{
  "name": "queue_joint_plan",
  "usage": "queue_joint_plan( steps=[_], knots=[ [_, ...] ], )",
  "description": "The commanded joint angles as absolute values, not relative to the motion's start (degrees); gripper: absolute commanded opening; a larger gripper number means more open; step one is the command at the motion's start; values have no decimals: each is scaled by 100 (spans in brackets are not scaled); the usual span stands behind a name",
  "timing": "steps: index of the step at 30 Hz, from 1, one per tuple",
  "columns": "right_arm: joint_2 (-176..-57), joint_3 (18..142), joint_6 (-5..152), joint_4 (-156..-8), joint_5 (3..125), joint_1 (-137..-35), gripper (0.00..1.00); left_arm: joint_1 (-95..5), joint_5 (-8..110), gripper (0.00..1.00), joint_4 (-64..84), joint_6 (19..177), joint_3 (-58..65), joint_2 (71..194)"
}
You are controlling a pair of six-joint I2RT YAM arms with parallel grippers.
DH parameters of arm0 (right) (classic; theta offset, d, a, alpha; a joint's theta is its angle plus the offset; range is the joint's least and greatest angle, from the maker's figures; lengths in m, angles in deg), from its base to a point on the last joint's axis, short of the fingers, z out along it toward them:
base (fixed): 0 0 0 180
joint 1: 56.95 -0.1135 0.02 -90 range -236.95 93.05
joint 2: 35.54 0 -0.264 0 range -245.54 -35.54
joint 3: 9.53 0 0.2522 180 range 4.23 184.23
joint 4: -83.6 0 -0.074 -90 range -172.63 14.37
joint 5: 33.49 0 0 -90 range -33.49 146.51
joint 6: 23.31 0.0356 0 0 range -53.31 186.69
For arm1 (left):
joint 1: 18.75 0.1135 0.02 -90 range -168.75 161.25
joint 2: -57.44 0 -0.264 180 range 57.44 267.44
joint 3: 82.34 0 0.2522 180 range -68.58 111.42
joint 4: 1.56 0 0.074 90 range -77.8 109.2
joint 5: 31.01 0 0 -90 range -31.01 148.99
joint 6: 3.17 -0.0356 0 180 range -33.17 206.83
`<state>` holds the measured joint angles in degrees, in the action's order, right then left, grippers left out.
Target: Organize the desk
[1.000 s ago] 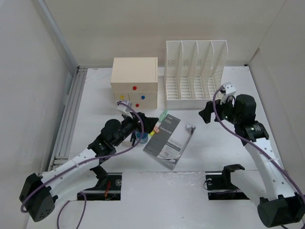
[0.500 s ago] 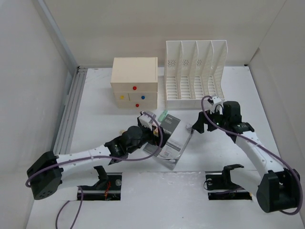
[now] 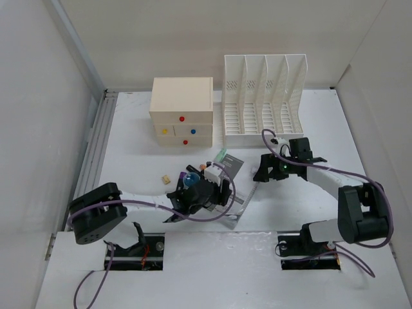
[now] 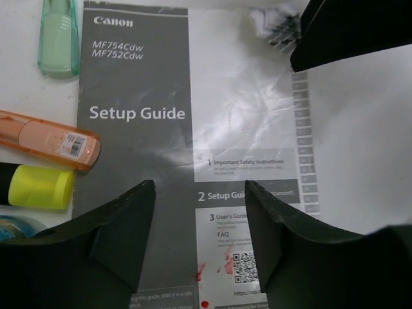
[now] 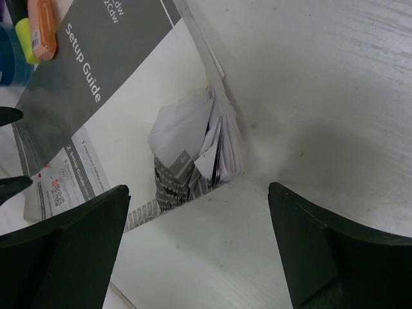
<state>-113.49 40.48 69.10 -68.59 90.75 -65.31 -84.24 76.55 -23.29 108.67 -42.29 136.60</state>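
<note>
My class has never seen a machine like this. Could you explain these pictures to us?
Two robot arms, each ending in a two-finger gripper, work at a white desk. One picture looks down from above; the other two come from cameras on the wrists. On the desk stand a drawer box and a file rack; a Setup Guide and some pens lie nearby. The left gripper and right gripper are both open above the guide, holding nothing.
</note>
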Motion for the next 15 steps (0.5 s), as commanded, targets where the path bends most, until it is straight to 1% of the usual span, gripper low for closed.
queue_joint_plan(
  steps=[1,2,3,6,7,11,12,13,14,15],
  knots=[
    [-11612,4202,7081,-7305,9447,-6591,94,-8467,7947,54,-2823,10933,-4063,13890],
    [-11709,4202,7082,-7305,9448,-6591,94,-8467,7947,51,-2884,10985,-4063,13970],
    [-11919,4202,7082,-7375,9543,-6591,94,-8467,7947,43,-2885,10986,-4063,14049],
    [-12323,4334,7134,-7376,9737,-6793,92,-8467,7895,29,-2937,10986,-3949,14401],
    [-12386,4334,7134,-7376,9799,-6793,90,-8467,7833,22,-2937,10986,-3896,14567],
    [-12510,4387,7187,-7507,9905,-7048,87,-8467,7710,9,-3069,11038,-3896,14893],
    [-12510,4387,7187,-7508,9905,-7127,85,-8467,7710,2,-3130,11038,-3843,14955],
    [-12571,4387,7187,-7560,9905,-7180,83,-8467,7710,0,-3131,11038,-3843,15025],
    [-12571,4387,7187,-7560,9957,-7180,81,-8467,7631,0,-3131,11038,-3756,15087],
    [-12641,4387,7239,-7560,9957,-7180,73,-8467,7526,0,-3131,11038,-3755,15226]
  ],
)
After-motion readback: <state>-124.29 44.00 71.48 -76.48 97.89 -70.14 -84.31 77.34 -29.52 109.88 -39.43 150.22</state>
